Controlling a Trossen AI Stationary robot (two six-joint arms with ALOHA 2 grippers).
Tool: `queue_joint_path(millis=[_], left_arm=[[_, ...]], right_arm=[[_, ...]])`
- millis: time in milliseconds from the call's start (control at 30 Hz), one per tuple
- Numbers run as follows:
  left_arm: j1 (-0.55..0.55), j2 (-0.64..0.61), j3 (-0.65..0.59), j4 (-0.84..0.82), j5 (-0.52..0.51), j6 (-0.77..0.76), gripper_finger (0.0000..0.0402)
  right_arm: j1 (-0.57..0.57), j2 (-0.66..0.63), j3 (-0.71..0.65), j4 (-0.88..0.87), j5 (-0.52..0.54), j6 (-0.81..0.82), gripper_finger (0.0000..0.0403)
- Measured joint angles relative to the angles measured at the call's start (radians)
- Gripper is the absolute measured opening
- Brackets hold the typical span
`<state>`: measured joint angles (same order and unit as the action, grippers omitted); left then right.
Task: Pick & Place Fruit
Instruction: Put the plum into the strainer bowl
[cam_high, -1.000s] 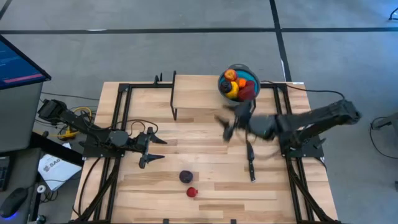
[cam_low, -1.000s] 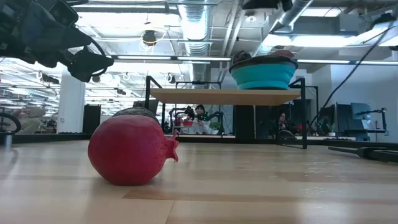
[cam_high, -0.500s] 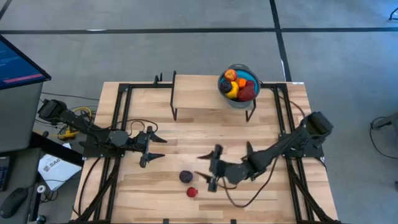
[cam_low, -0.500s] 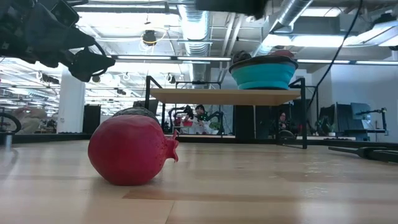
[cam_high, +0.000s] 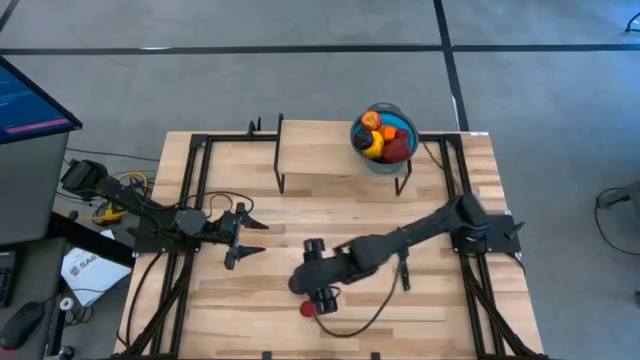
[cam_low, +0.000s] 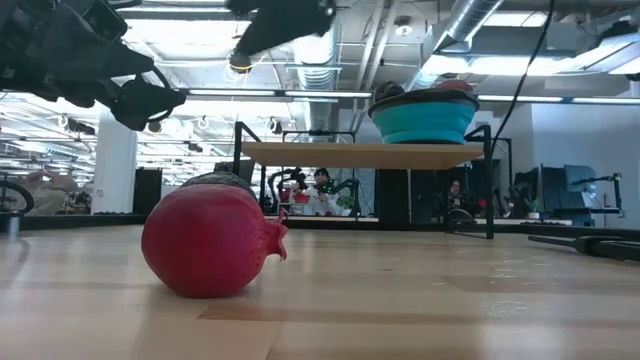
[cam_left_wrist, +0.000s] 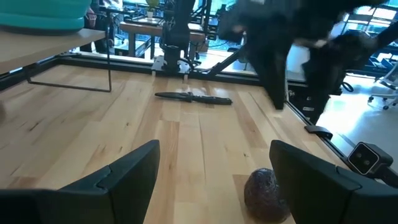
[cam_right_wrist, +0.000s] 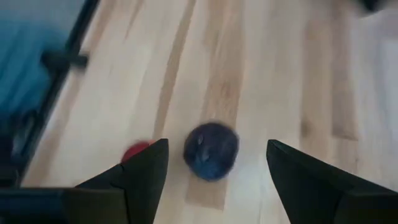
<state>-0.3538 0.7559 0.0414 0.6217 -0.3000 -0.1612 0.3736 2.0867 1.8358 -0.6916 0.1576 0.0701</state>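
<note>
Wooden counter (cam_high: 330, 200) carrying a raised shelf with blue bowl (cam_high: 384, 137) of fruit; right hand (cam_right_wrist: 208, 180), fingers spread, above the dark purple fruit (cam_right_wrist: 211, 151) beside the red fruit (cam_high: 309, 309), approach step, descent and closing judged next; left hand (cam_left_wrist: 211, 174) spread, idle at counter's left.

Robotics lab in an open industrial hall.

Seen beyond the wooden table (cam_low: 420, 300): exposed silver ducts (cam_low: 318, 40) and pipes under a bare ceiling, strip lighting, white columns (cam_low: 115, 165), people (cam_low: 322, 185) seated at benches far back. Grey concrete floor (cam_high: 300, 80) crossed by black tape lines around the black-framed rig (cam_high: 195, 190), a lit monitor (cam_high: 30, 100) at far left, loose cables (cam_high: 105, 205) beside it, more workstations (cam_left_wrist: 149, 28) and office chairs (cam_left_wrist: 379, 93) in the distance.
</note>
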Motion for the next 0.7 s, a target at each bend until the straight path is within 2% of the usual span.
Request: queue_joint_path(millis=[200,367,500,700], left_arm=[[0.000,0.000,0.000,0.000,0.000,0.000,0.0296],[0.000,0.000,0.000,-0.001,0.000,0.000,0.0296],[0.000,0.000,-0.002,-0.001,0.000,-0.001,0.0296],[0.000,0.006,-0.021,0.001,0.001,-0.007,0.0296]], right_arm=[[-0.038,0.189,0.305,-0.288,-0.080,-0.262,0.0266],[-0.057,0.326,0.522,-0.396,-0.171,-0.358,0.0270],[-0.052,0.353,0.493,-0.361,-0.187,-0.380,0.0292],[-0.046,0.381,0.496,-0.344,-0.171,-0.380,0.0357]])
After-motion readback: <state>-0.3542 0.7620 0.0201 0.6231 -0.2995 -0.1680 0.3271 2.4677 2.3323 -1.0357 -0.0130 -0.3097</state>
